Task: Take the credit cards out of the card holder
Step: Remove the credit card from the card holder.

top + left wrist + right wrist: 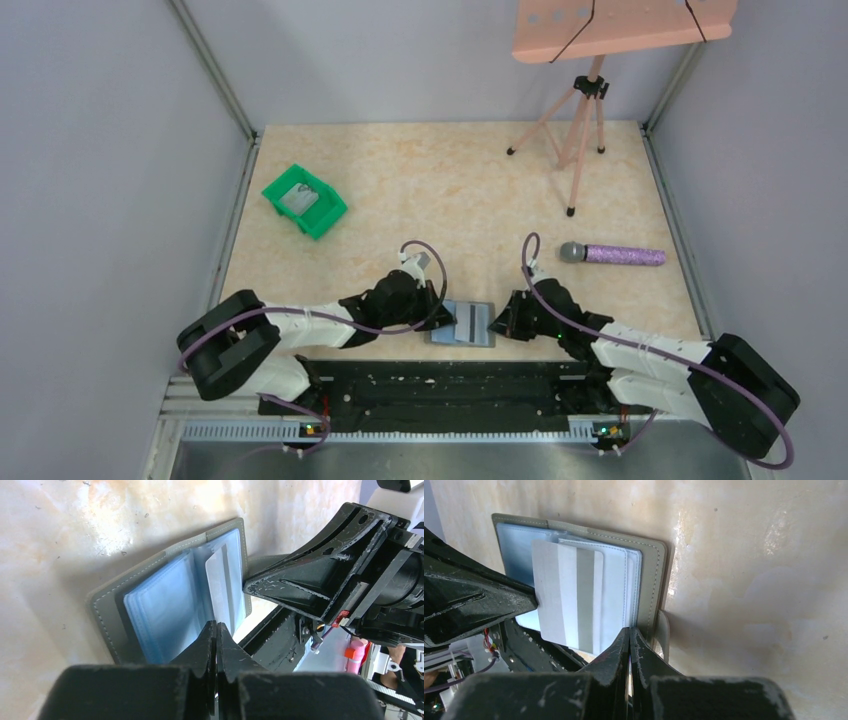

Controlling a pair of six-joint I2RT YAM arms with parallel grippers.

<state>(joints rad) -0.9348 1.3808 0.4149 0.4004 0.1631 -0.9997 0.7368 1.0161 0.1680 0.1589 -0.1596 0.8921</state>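
Card holder (462, 322) lies open, lower centre, between left gripper (216, 630) and right gripper (629, 635), both closed together; protruding card (569, 595) judged light, stiff, slick: pinch its free edge, floppy sleeves held down.

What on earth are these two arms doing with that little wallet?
Two robot arms are working on an open grey card holder. The right gripper, shut, is at its right edge. The left gripper, also shut, appears to pinch a white card with a grey stripe that sticks partway out of a sleeve.
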